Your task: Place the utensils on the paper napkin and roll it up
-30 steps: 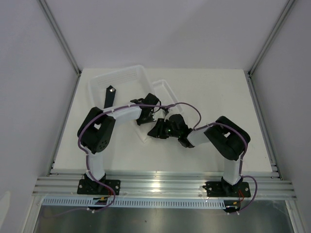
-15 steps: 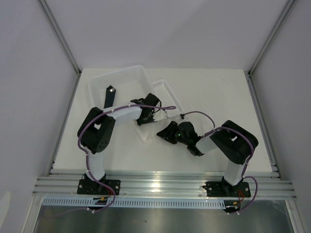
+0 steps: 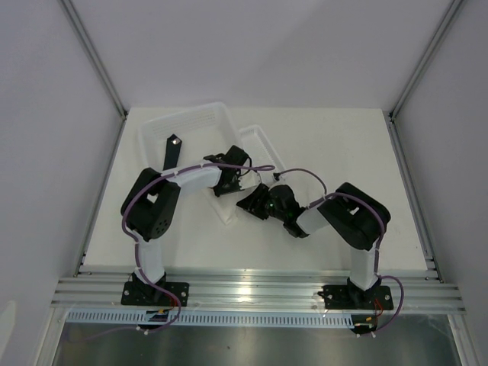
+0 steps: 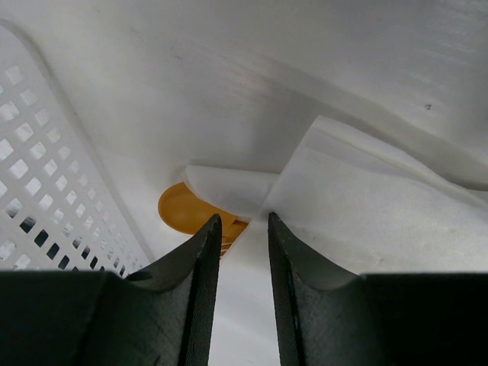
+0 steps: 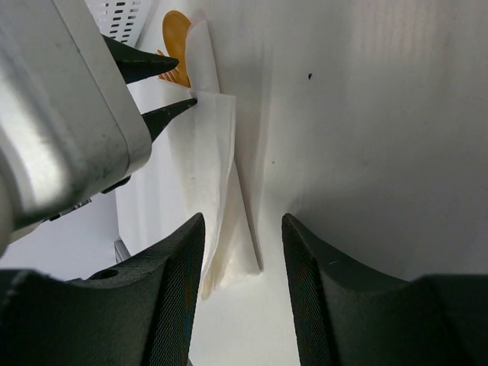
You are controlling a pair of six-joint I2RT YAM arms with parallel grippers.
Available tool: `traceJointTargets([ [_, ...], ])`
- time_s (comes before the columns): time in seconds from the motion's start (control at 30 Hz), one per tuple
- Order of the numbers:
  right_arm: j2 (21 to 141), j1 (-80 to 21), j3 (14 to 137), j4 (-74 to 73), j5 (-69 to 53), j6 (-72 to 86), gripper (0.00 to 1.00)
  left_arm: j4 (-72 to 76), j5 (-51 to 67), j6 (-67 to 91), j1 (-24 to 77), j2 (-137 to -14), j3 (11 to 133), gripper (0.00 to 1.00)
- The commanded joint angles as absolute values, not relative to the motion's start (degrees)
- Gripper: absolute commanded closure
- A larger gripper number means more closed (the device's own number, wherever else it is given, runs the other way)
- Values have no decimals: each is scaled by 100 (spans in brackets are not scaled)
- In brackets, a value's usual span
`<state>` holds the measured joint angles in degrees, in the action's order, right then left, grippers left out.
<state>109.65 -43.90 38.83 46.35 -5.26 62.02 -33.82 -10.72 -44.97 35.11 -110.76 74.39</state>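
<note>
The paper napkin (image 4: 366, 206) lies folded over the orange utensils; only the spoon's round bowl (image 4: 179, 210) and some orange stick ends show at its edge. In the right wrist view the napkin (image 5: 217, 175) is a long loose fold with the spoon bowl (image 5: 176, 34) at its far end. My left gripper (image 4: 242, 219) is open a little, tips down at the napkin's edge by the spoon; it also shows in the right wrist view (image 5: 179, 85). My right gripper (image 5: 242, 221) is open, straddling the napkin's near end. In the top view both grippers (image 3: 231, 183) (image 3: 249, 204) hide part of the napkin.
A large white perforated tray (image 3: 187, 122) stands at the back left with a black bar with a white dot (image 3: 171, 149) in it. A second white tray (image 3: 264, 142) sits just right of it. The tray's holed wall (image 4: 46, 175) is close left of my left gripper.
My right arm swung out to the right and then came back left toward the napkin. The left arm has stayed in place.
</note>
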Motion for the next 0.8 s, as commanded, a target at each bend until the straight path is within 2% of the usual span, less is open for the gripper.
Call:
traceJointTargets([
  [0.0, 11373, -4517, 4051, 3999, -562, 6170, 51, -3647, -536, -4465, 3586, -11171, 7436, 65],
  [0.47, 11584, -4807, 4166, 4043, -650, 6283, 52, -3683, -536, -4395, 3568, -11197, 7488, 66],
  [0.77, 11531, -4948, 3893, 4219, -167, 6627, 53, -3867, -501, -4236, 3516, -11294, 7629, 67],
])
